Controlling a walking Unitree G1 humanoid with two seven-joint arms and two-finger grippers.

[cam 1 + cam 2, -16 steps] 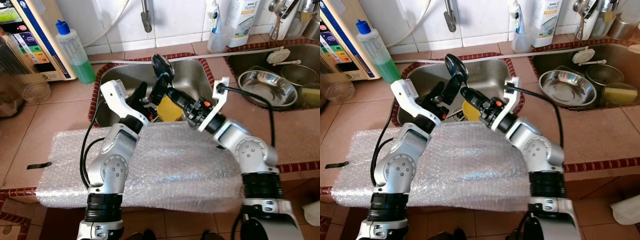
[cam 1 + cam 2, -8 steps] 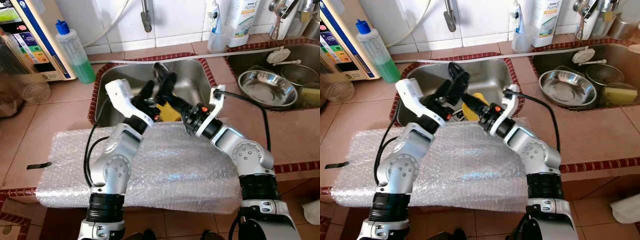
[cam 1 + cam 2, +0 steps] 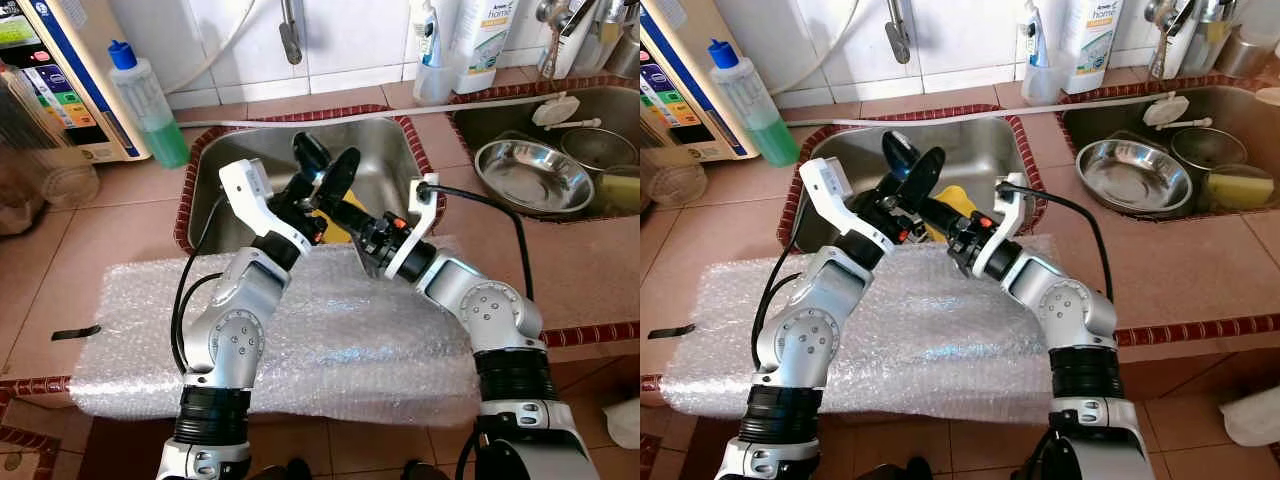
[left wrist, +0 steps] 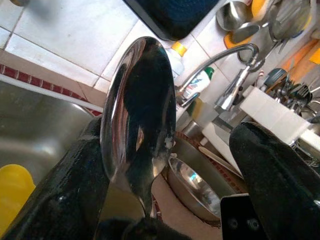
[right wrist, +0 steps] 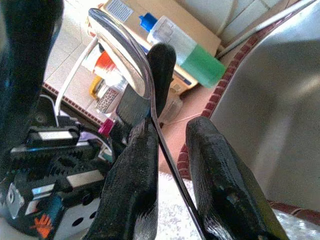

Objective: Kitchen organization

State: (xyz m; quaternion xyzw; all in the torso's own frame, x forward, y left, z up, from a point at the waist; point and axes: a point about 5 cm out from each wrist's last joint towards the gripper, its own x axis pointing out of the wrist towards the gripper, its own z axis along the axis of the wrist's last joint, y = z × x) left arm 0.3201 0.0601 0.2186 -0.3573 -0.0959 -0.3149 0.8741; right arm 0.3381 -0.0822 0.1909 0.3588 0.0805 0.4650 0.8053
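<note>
Steel is what you have between the two grippers: a large spoon (image 3: 902, 152), its bowl raised above the small sink (image 3: 970, 150). Your right gripper (image 5: 167, 165) has its two fingers close together around the thin handle of the spoon; in the right wrist view the handle runs between the two black pads, though I cannot tell if both pads really press it. Your left gripper (image 3: 335, 180) is at the bowl end. In the left wrist view one finger (image 4: 60, 195) lies against the back of the bowl and the other finger (image 4: 275, 175) stands well apart from it, so these fingers are wide and do not clamp the spoon. Both arms reach forward over the sheet of bubble wrap (image 3: 330, 340) that covers the tiled counter (image 3: 90, 240) in front of the sink. Inside the sink, below the grippers, you see a yellow thing (image 3: 952, 200). A green soap bottle (image 3: 148, 102) stands at the left of the sink, and a steel bowl (image 3: 533, 172) lies in the second sink at the right.
</note>
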